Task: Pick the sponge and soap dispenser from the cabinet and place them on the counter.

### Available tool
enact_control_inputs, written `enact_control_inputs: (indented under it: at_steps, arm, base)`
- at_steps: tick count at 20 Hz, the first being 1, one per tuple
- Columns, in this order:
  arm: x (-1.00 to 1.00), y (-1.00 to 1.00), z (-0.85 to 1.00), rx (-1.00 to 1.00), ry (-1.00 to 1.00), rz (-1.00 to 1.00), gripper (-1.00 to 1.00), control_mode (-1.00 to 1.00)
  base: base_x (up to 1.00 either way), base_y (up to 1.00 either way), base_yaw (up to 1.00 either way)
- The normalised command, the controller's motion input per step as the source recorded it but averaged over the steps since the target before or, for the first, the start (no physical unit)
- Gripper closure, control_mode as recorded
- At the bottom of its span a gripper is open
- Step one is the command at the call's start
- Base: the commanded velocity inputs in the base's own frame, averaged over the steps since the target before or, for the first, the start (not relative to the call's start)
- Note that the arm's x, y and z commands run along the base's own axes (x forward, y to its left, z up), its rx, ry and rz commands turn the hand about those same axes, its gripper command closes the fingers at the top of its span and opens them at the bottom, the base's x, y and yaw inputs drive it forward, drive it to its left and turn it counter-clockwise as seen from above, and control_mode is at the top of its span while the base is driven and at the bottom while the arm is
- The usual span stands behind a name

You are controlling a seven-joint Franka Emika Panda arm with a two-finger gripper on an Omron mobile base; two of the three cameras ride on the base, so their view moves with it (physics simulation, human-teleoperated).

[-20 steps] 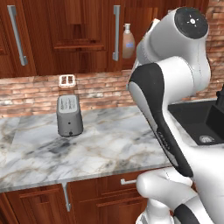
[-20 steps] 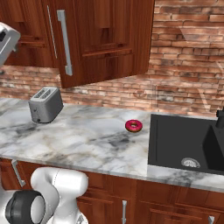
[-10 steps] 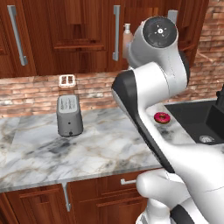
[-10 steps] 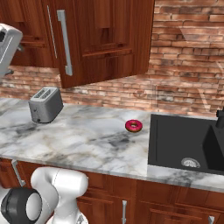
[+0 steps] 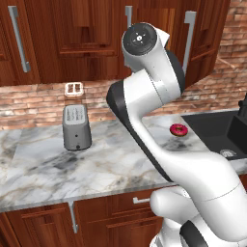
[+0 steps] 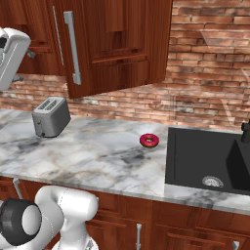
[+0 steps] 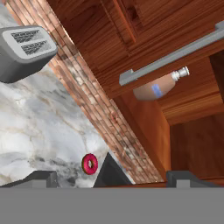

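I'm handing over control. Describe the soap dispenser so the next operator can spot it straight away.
Look at the dark wooden cabinet on the wall above the marble counter, behind its long grey bar handle. In the hand view, the soap dispenser is the rounded tan-brown bottle with a pale pump nozzle, unlike the grey toaster and red doughnut.

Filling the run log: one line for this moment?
phase: reaching toward cabinet | gripper: open, empty | soap dispenser: in cabinet, behind handle | doughnut, toaster: on counter
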Motion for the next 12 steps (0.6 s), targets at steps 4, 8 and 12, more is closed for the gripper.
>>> enact_control_inputs:
  at_steps: [4,8,12]
  arm:
    - [0.35,0.0,0.0,-0.03,0.12,-0.25,-1.0,-1.0]
    - [0.31,-0.05,0.0,-0.07,0.1,-0.18,-1.0,-1.0]
    - [0.16,-0.06,0.0,-0.15,0.12,-0.15,-1.0,-1.0]
  base:
    - [0.0,0.0,0.0]
    - [0.0,0.0,0.0]
    - [0.0,0.0,0.0]
